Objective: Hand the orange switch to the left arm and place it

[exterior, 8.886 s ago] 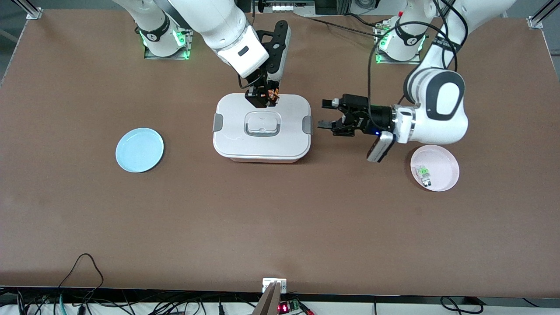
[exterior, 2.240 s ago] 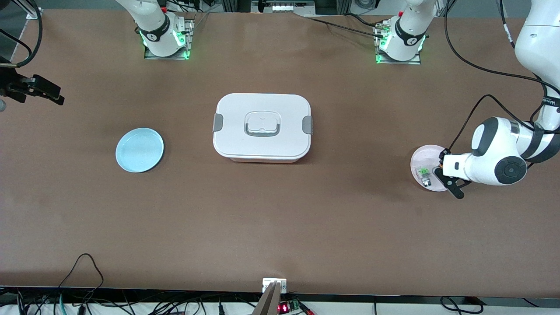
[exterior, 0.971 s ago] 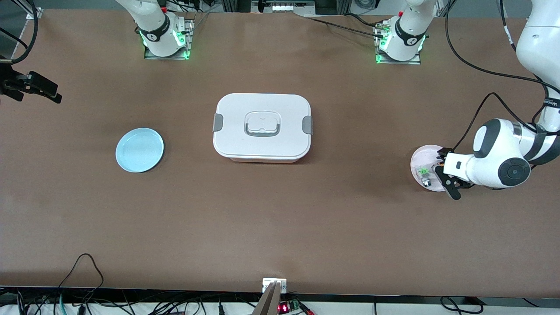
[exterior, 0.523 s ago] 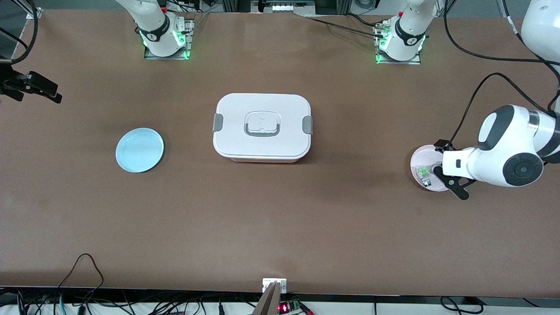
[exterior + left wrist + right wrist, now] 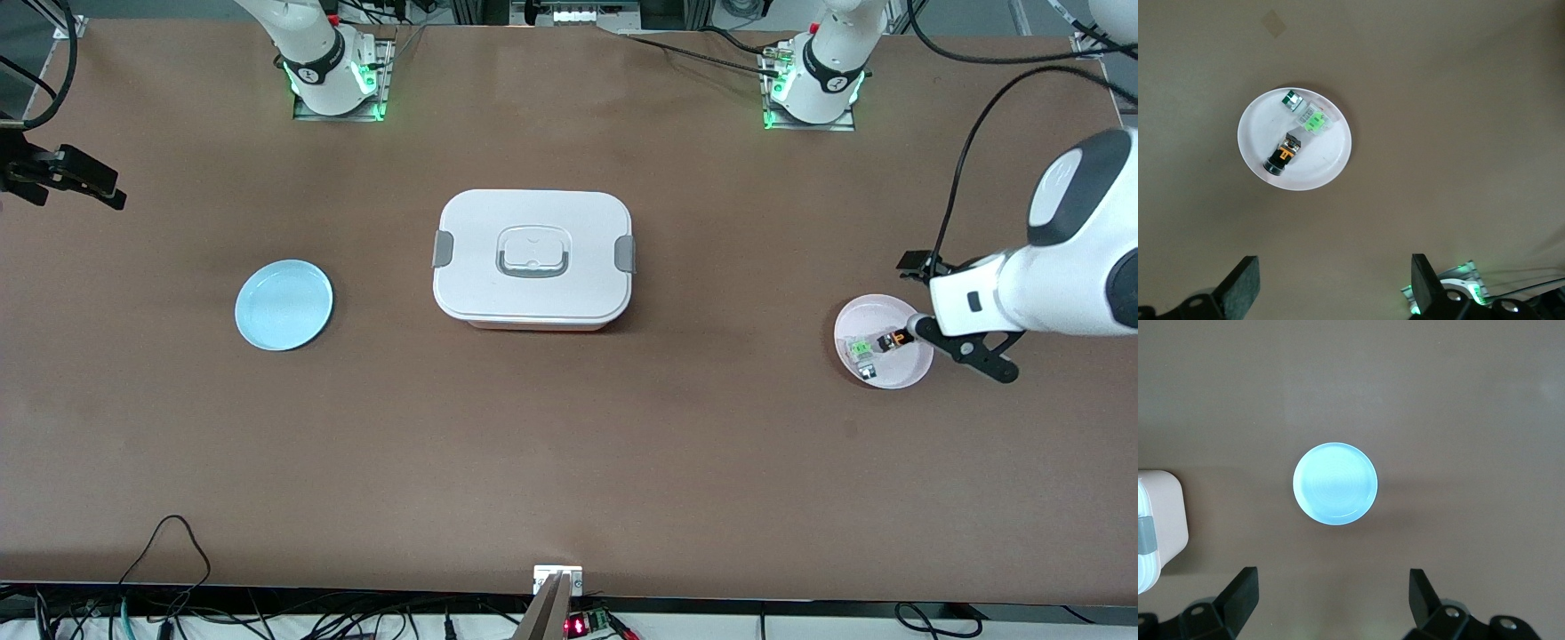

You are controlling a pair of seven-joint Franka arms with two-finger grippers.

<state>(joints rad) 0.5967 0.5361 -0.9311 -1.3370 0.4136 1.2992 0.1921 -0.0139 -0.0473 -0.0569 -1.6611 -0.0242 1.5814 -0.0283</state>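
- Looking at your front view, you find the orange switch lying in the pink plate toward the left arm's end of the table.
- Your left wrist view shows the orange switch on its side, black body with an orange band, just beside a small clear component with a green top; the two do not appear to touch.
- The green-and-grey end of the clear component lies at the plate's rim.
- Your left pincer hangs high over the table near the pink plate, its fingers spread wide and holding nothing.
- In the front view the left arm reaches in from the table's edge, its black wrist parts over the plate's edge.
- Your right pincer waits over the right arm's end of the table, fingers wide apart and empty, looking down on the blue plate.
- You see the right pincer at the edge of the front view, up in the air.
- The box stands shut mid-table, between the blue plate and the pink plate, well apart from both.
- A corner of the box, with one grey clip, shows in your right wrist view.
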